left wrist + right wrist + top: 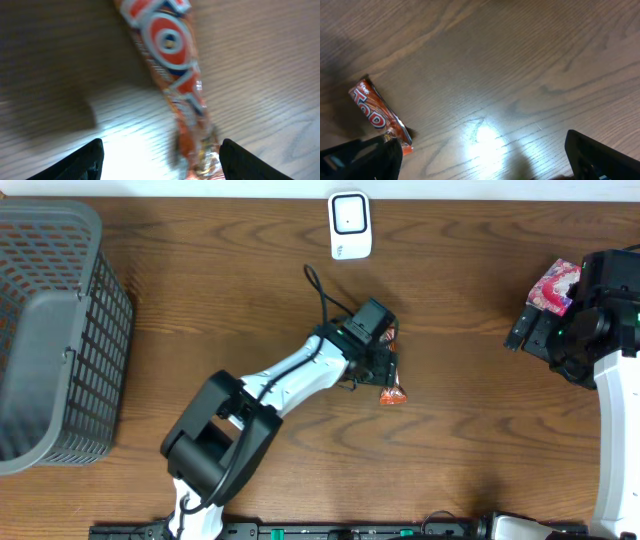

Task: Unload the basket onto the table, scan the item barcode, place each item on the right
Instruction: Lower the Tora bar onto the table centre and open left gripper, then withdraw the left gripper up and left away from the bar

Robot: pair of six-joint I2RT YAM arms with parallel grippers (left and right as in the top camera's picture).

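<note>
Wooden table (200,240), snack wrapper (393,392) lying flat mid-frame, well below white scanner (350,225). Left fingers (85,162) wide astride it, gripping nothing; right fingers (600,155) wide, empty. Scan seemingly undone.

We've got a gray mesh basket (95,370) on the left end of the wooden table (230,310), plus a pink packet (556,284) far right.

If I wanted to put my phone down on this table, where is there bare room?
The widest bare wood lies between the basket and the left arm, and between the snack packet and the right gripper. It is crowded around the left gripper over that packet, and at the right edge by the pink packet.
</note>
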